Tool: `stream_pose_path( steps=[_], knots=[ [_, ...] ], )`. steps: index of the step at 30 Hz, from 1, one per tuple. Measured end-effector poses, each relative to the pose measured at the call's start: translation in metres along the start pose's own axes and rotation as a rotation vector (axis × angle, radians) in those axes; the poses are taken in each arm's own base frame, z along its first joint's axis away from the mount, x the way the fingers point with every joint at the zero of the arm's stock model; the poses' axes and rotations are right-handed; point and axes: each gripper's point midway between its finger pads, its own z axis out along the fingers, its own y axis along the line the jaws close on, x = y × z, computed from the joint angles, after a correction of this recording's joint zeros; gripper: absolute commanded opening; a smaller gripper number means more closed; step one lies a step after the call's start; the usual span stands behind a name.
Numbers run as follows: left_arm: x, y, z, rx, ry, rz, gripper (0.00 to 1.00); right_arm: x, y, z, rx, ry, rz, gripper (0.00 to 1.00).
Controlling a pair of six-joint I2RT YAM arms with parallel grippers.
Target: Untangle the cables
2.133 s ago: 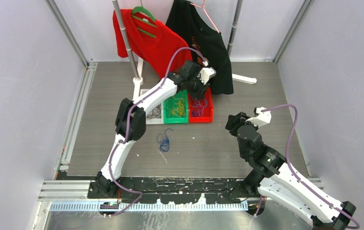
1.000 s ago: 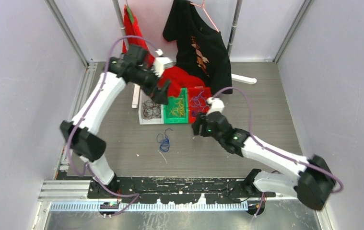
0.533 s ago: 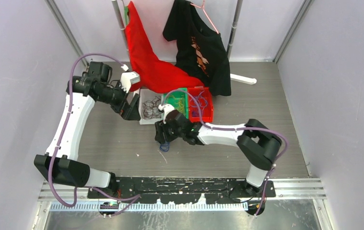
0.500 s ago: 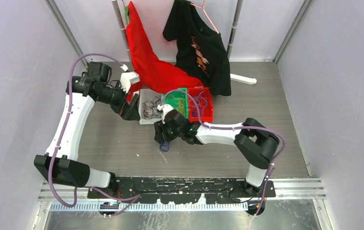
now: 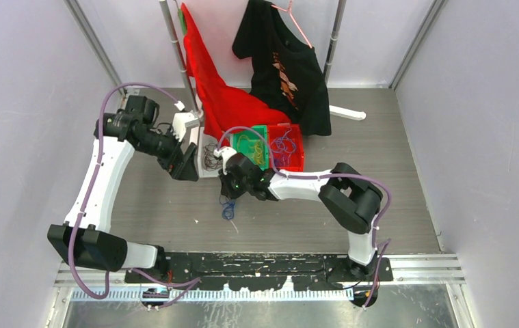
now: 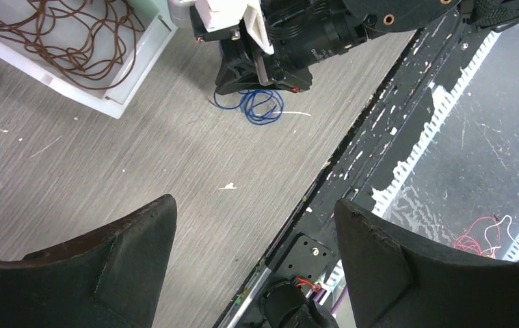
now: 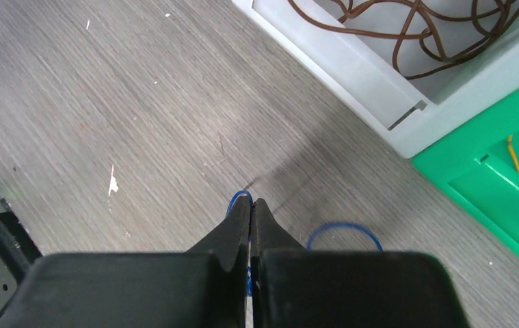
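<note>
- So, room first: the blue cable (image 5: 229, 208) lies on the bare table (image 5: 297, 212) in front of the bins, with open wood-grain on both sides of it. The black rail (image 6: 352, 157) along the near edge isn't far off.
- The white bin (image 7: 352, 72) and green bin (image 7: 489, 171) stand side by side just past the cable, not touching it.
- The right gripper (image 7: 249, 205) has its fingers pressed tight together, tips down at the cable's bin-side loop. Can't tell if a strand is actually pinched.
- The left gripper (image 6: 254, 205) hangs over the table beside the white bin, fingers spread wide and holding nothing, well apart from the cable.
- The cable itself is one thin blue strand in a small loose scribble of overlapping loops, lying flat.
- Brown cables (image 7: 414, 27) fill the white bin, yellow cables (image 5: 251, 147) the green one, and purple cables (image 5: 284, 145) the red bin (image 5: 300, 147).
</note>
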Motion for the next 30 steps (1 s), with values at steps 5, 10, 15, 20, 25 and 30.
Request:
stream_pose_path(
  steps=[5,10,15,20,25,30],
  knots=[
    [0.001,-0.007,0.002,0.036,-0.012,-0.004,0.84,-0.015,0.002,-0.021,-0.004,-0.022,0.005,0.01],
    [-0.001,-0.02,0.003,0.086,-0.058,0.004,0.85,-0.077,0.022,-0.083,-0.09,-0.207,0.064,0.01],
    [-0.011,-0.03,0.006,0.141,-0.128,0.011,0.85,-0.132,0.041,-0.145,-0.198,-0.416,0.143,0.01],
    [-0.024,-0.046,0.013,0.188,-0.18,0.024,0.68,-0.142,0.057,-0.16,-0.293,-0.461,0.219,0.01],
    [-0.032,-0.06,0.019,0.238,-0.196,0.008,0.26,-0.137,0.065,-0.161,-0.355,-0.443,0.287,0.01],
    [-0.032,-0.06,0.021,0.244,-0.199,-0.008,0.0,-0.134,0.062,-0.164,-0.381,-0.439,0.338,0.01]
  ],
)
